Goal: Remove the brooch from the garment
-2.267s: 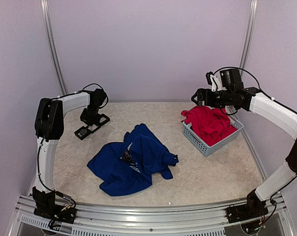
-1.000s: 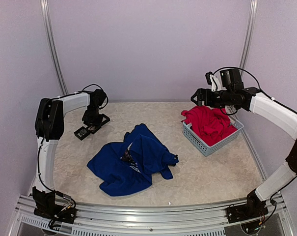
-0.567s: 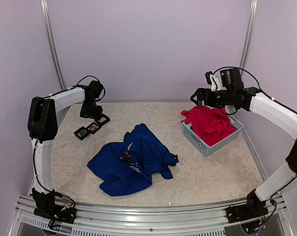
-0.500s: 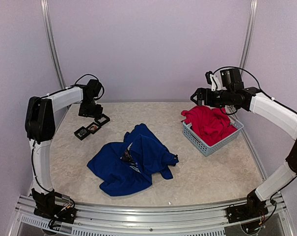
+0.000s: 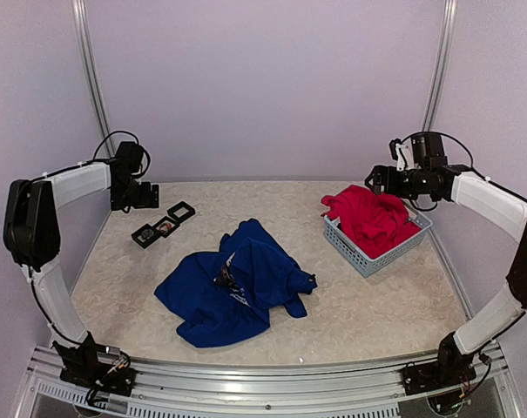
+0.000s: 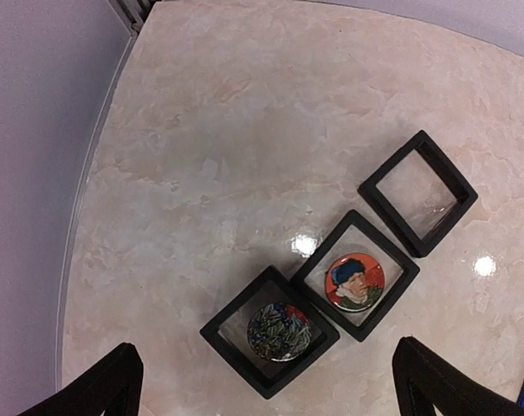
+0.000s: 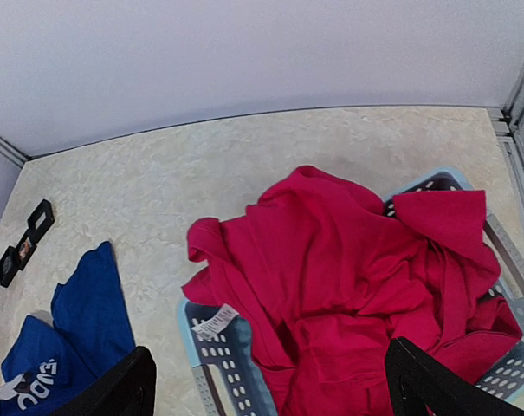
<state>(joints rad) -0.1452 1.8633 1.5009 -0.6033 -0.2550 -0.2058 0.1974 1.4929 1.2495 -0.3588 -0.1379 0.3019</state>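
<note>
The garment point(image 5: 237, 287), a crumpled royal-blue T-shirt with a white-lettered print, lies mid-table; its edge shows at the right wrist view's lower left point(image 7: 80, 325). A round portrait brooch point(image 6: 354, 281) on orange lies in the middle of three black frames. A dark floral brooch point(image 6: 279, 330) lies in the nearest frame. The far frame point(image 6: 417, 192) holds nothing. My left gripper point(image 6: 264, 364) hangs open above these frames, at the table's far left point(image 5: 145, 197). My right gripper point(image 7: 270, 351) is open over the red garment, holding nothing point(image 5: 376, 180).
A pale blue perforated basket point(image 5: 368, 259) at the right holds the plain red garment point(image 5: 372, 218); its rim point(image 7: 211, 364) and a white label point(image 7: 215, 321) show in the right wrist view. The black frames point(image 5: 165, 227) sit in a row at the far left.
My left gripper has opened, lifted off the frames and drawn back to the left. My right arm has pulled back a little to the right, still open.
</note>
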